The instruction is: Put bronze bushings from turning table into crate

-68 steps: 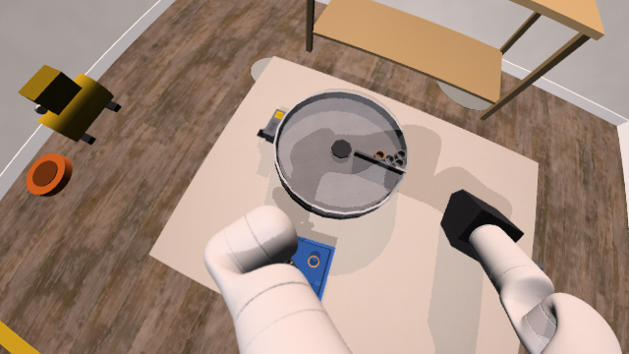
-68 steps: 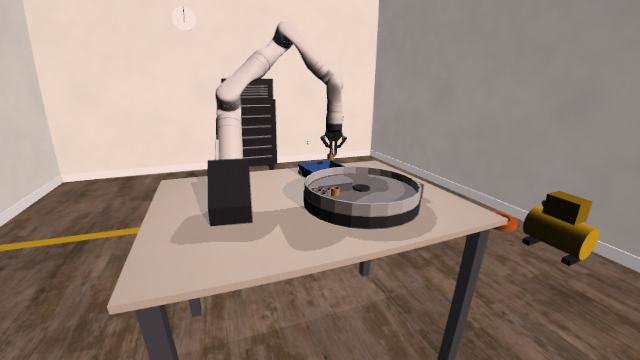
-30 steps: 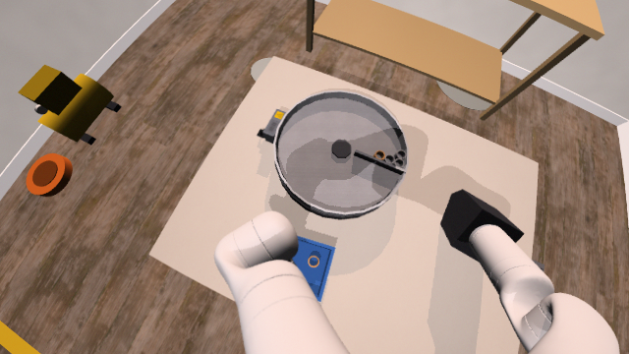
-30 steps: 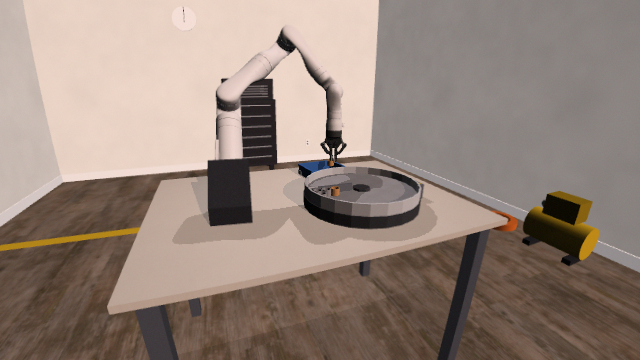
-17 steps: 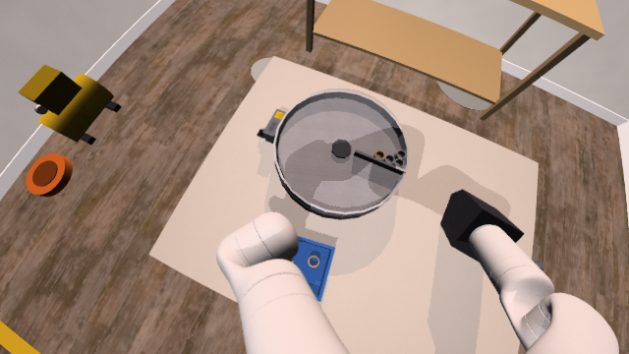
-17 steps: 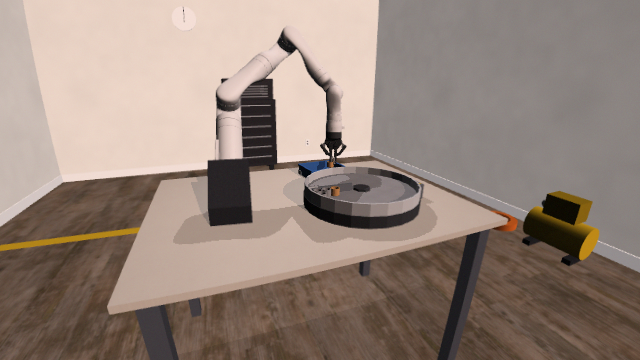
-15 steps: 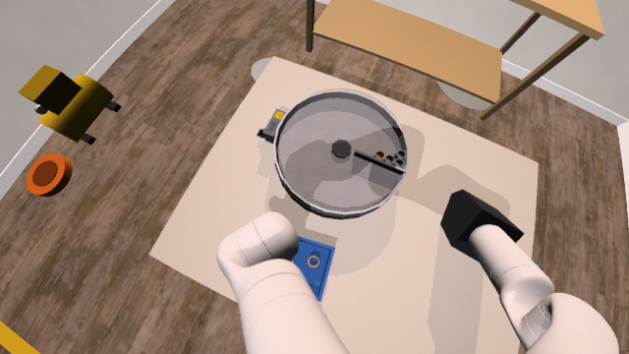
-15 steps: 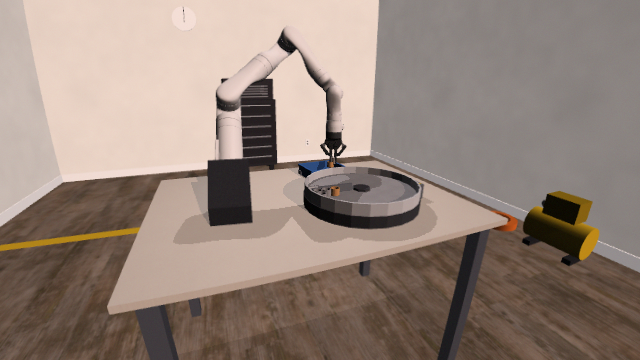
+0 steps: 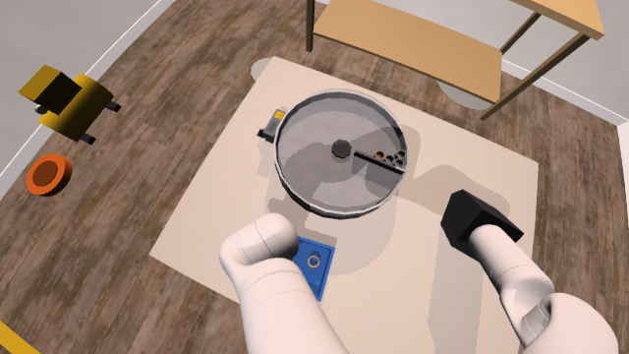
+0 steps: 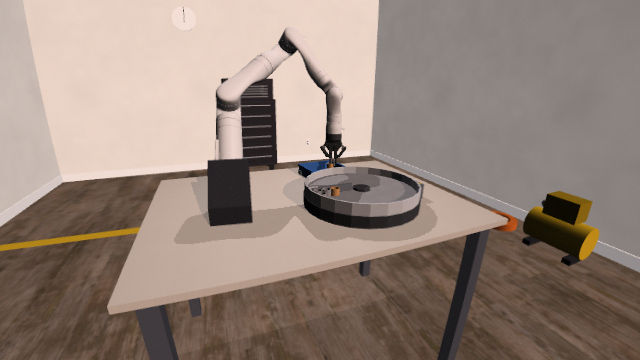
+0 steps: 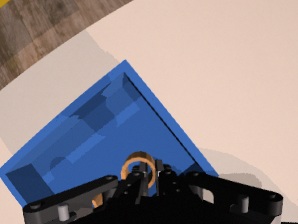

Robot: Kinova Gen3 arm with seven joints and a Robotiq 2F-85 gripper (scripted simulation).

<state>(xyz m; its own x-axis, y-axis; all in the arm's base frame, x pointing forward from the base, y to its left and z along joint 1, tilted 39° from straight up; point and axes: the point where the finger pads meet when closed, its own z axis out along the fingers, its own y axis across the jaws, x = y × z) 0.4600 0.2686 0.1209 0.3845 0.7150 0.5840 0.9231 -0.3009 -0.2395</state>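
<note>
Your gripper (image 10: 333, 161) (image 11: 151, 169) pinches a bronze bushing (image 10: 330, 166) (image 11: 124, 171) by its wall above the crate (image 9: 328, 270) (image 10: 306, 166) (image 11: 171, 119), likely light, stiff and slippery. For the second bushing (image 9: 379, 151) (image 10: 335, 191), at three o'clock on the turning table (image 9: 314, 182) (image 10: 365, 207) in the top view, the side away from its steel neighbours (image 9: 389, 159) looks the best hold.

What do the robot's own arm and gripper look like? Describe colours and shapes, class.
The arm is pale, whitish, with rounded tubular segments, thin seam lines and some dark joint bands. The gripper is black, with angular linkages and light grey round pins.
</note>
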